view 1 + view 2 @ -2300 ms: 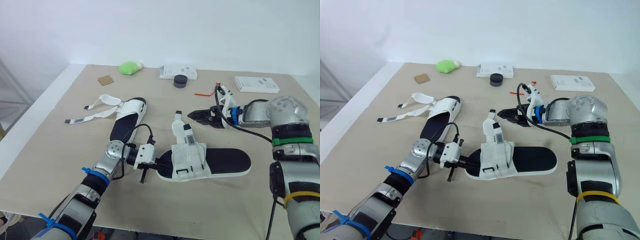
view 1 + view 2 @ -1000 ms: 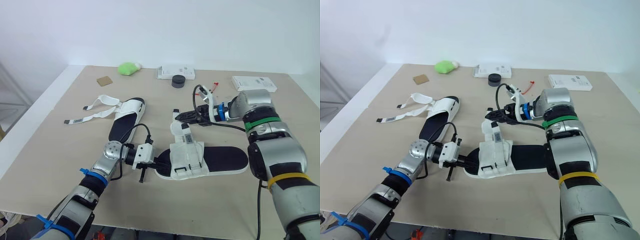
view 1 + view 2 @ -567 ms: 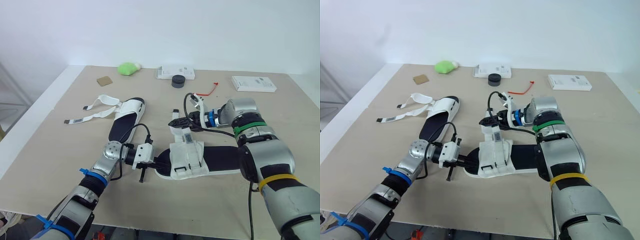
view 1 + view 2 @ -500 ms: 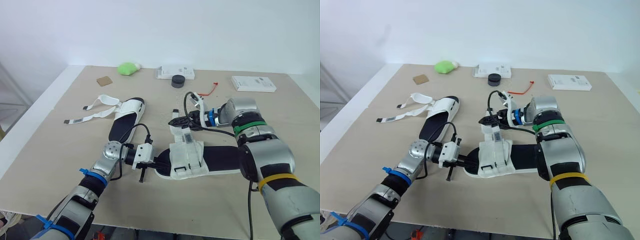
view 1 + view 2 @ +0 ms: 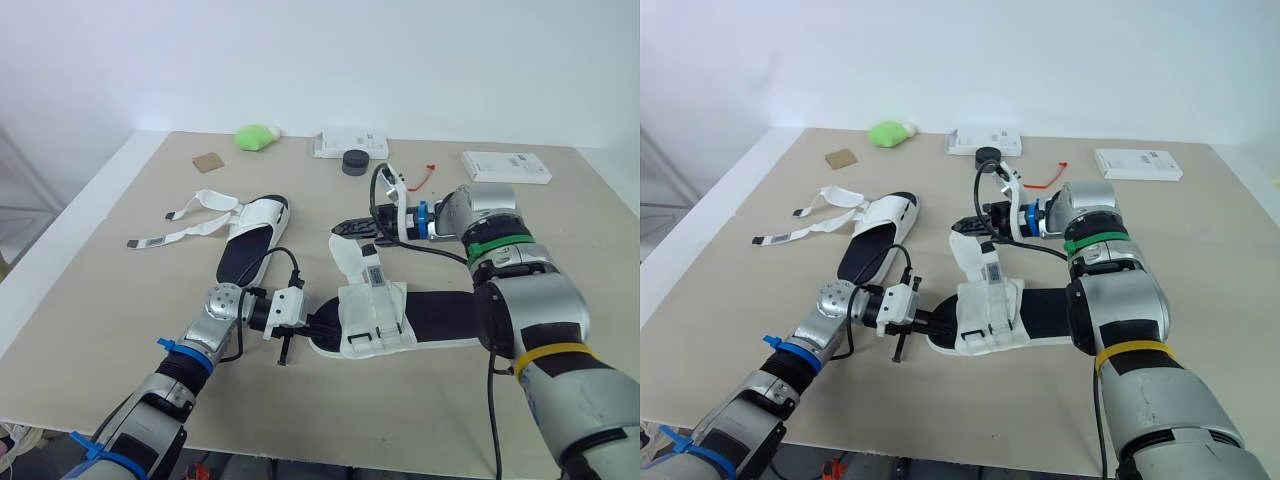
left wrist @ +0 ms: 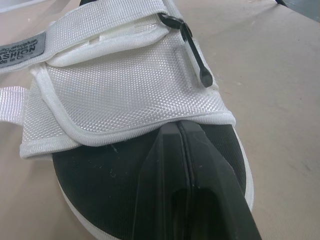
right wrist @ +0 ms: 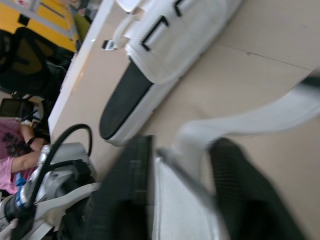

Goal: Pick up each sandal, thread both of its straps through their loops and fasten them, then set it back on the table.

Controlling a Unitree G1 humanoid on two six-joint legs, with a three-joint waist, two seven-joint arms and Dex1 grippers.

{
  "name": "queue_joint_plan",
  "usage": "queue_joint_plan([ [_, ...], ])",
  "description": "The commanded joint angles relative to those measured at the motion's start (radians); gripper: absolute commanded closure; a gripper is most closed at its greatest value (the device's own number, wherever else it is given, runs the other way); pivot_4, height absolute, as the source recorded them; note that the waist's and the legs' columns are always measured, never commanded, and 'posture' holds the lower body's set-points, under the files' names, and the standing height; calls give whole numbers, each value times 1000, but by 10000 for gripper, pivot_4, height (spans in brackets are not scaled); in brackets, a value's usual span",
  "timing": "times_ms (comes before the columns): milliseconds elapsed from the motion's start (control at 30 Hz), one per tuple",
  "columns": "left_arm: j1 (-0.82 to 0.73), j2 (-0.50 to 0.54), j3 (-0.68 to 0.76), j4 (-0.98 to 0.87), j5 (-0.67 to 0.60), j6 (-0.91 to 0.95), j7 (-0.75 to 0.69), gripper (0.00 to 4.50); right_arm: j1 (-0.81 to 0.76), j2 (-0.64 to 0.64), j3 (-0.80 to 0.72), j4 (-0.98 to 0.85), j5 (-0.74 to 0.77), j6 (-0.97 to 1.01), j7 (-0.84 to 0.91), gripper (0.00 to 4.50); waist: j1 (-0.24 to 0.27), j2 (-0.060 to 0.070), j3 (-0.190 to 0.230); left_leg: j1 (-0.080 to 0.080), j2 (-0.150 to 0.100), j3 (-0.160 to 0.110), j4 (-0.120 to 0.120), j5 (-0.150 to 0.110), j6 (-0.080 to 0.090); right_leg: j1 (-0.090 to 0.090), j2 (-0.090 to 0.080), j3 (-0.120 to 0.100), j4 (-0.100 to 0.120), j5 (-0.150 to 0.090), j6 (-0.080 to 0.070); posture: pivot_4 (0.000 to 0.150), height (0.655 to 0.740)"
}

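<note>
Near sandal: a white-strapped sandal with a black footbed (image 5: 440,318) is seen lying flat in the middle of the counter (image 5: 120,300), toe toward the robot's left.
Its strap: one white strap (image 5: 352,258) stands up off the upper in a curve, its free end raised and leaning slightly toward the robot's left.
Right pincer: the right pincer (image 5: 342,230) is closing on the free end of that strap; in the right wrist view the white webbing is seen running between the two black fingers.
Left pincer: the left pincer (image 6: 177,127) is pressed together, its tips laid on the footbed at the toe opening, just under the edge of the upper, so that the sandal appears to be steadied.
What has just changed: a couple of seconds earlier the right pincer was held apart from the strap, off to the robot's right; since then it has been brought in and the strap end is about to be taken.
Meaning for the task: the strap is judged to be about to be captured, and not yet threaded through its loop or fastened.
Unchanged: the sandal's place and the left pincer's hold are matched with the earlier pictures.
Second sandal: the other sandal (image 5: 250,235) is left farther to the robot's left, its loose straps (image 5: 175,228) spread over the counter.
</note>
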Motion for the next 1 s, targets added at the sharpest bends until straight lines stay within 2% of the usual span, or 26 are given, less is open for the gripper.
queue_joint_plan([
  [33, 84, 32, -96, 137, 149, 81, 0, 45000, 2, -14, -3, -91, 17, 20, 51, 44682, 0, 0, 0, 0, 0, 0, 0, 0, 0, 0, 0, 0, 0, 0, 0, 1500, 7400],
  [233, 76, 26, -97, 149, 151, 77, 0, 45000, 74, -53, 31, -295, 43, 63, 128, 44682, 0, 0, 0, 0, 0, 0, 0, 1, -2, 0, 0, 0, 1, 0, 0, 1500, 7400],
  [367, 73, 26, -98, 150, 152, 75, 0, 45000, 328, -146, 78, -887, 126, 4, 186, 44682, 3, -1, 0, -2, -1, -3, 0, 2, -3, 1, 1, 0, 1, -3, 5, 1500, 7400],
  [433, 71, 25, -97, 150, 152, 75, 0, 45000, 450, -192, 102, -1119, 127, -57, 169, 44682, 3, -1, 0, -1, -2, -4, 0, 1, -5, 1, 1, 0, 1, -2, 10, 1500, 7400],
  [567, 67, 27, -95, 152, 150, 78, -1, 45000, 675, -266, 123, -1443, 56, -283, 96, 44682, 4, -3, 1, 0, -1, -4, 0, 1, -8, 2, 0, -1, 0, -3, 9, 1500, 7400],
  [700, 63, 32, -94, 152, 147, 81, -5, 45000, 841, -311, 123, -1532, -50, -568, 28, 44682, 2, -8, 3, 1, -1, -3, 0, 1, -13, 2, -1, -1, 0, -4, 7, 1500, 7400],
  [867, 64, 39, -96, 135, 146, 85, -14, 45000, 960, -360, 120, -1496, -179, -951, -13, 44682, 3, -10, 3, 2, 0, -2, 0, 2, -14, 3, -1, -1, 0, -4, 7, 1500, 7400],
  [1000, 62, 40, -97, 135, 145, 85, -18, 45000, 1026, -428, 142, -1455, -250, -1140, 0, 44682, 3, -11, 4, 3, 0, -1, 0, 2, -14, 4, -1, -1, -1, -4, 6, 1500, 7400],
])
